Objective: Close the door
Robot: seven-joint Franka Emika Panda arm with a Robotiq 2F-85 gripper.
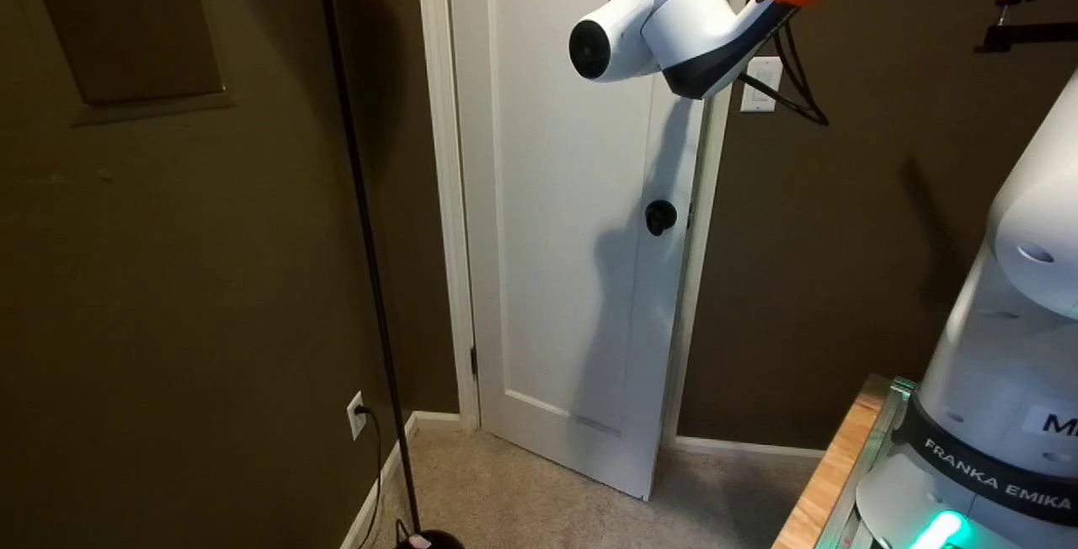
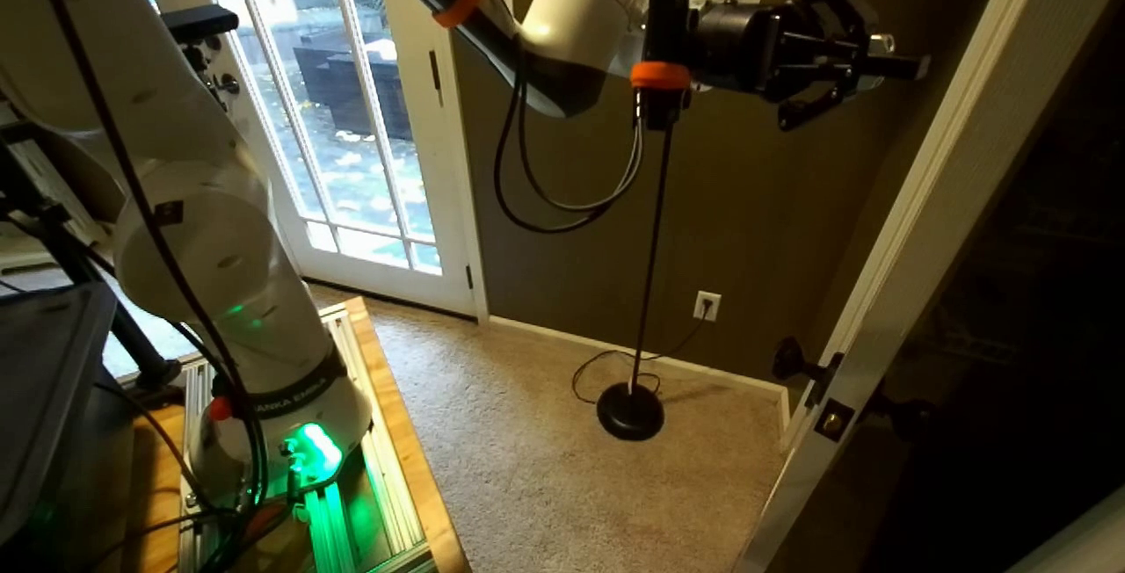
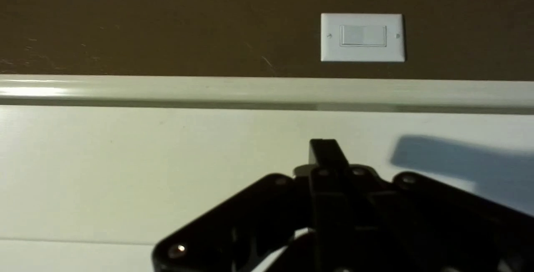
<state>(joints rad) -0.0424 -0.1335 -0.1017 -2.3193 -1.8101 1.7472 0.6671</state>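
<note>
Dark brown walls [image 1: 253, 279] and beige carpet [image 1: 472, 465] meet around a white door [image 1: 556, 279], which stands ajar in its pale frame [image 1: 446, 153], its free edge swung out over the carpet. A black knob [image 1: 660, 217] sits near that edge. The gripper [image 2: 910, 68] points toward the door, higher than the knob, its fingers drawn together and holding nothing; whether it touches the door I cannot tell. A light switch [image 3: 363, 37] is on the wall just beside the frame.
</note>
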